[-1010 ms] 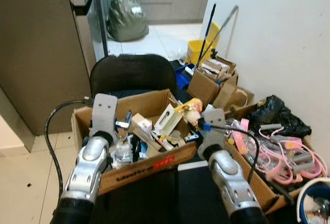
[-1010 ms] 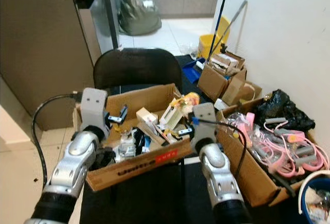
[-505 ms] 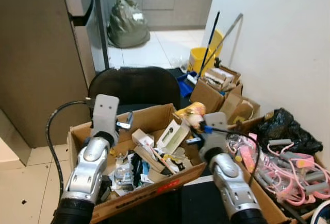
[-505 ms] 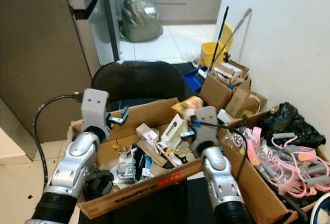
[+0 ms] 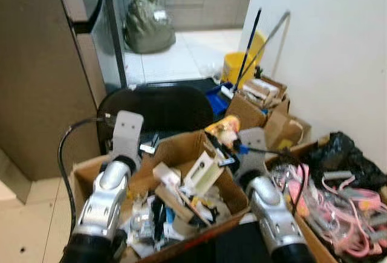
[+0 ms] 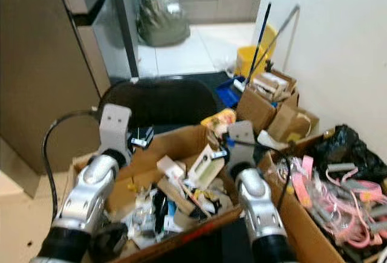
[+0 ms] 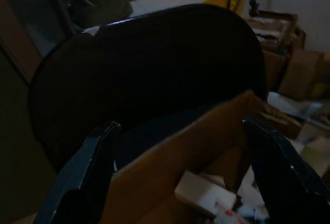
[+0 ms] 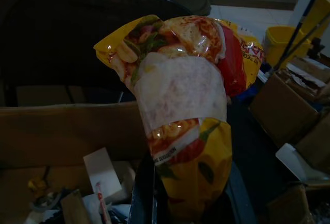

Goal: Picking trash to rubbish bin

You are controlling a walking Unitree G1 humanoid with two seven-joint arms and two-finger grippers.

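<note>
My right tool point(image 8: 188, 203) is clamped on a yellow noodle packet point(image 8: 183, 105), gripping its lower end so the packet stands up out of the fingers. From my head I see the packet point(image 5: 222, 126) held over the far right corner of the box point(image 5: 181, 148), above the clutter inside. My left tool point(image 7: 180, 177) is spread wide with nothing between its fingers point(image 7: 85, 172), and it points over the box's far wall toward the chair point(image 7: 149, 64).

The box is open cardboard and sits in front of me, packed with scraps: a white carton point(image 5: 203, 172) leaning against the middle, small paper boxes, wrappers and dark bits I cannot tell apart. The black chair point(image 5: 154, 109) stands just behind the box, its rounded back rising past the box's far wall.

To my right lies a second open box holding pink cables point(image 5: 338, 205) and, behind them, a black bag point(image 5: 341, 154) against the white wall. Further back along that wall are more cardboard boxes point(image 5: 257, 103), and a yellow bucket point(image 5: 237, 68) with a mop handle point(image 5: 247, 48) leaning out of it. On the tiled floor beyond sits a full grey-green rubbish bag point(image 5: 148, 24) near grey cabinets. A brown panel point(image 5: 36, 81) fills my left side.
</note>
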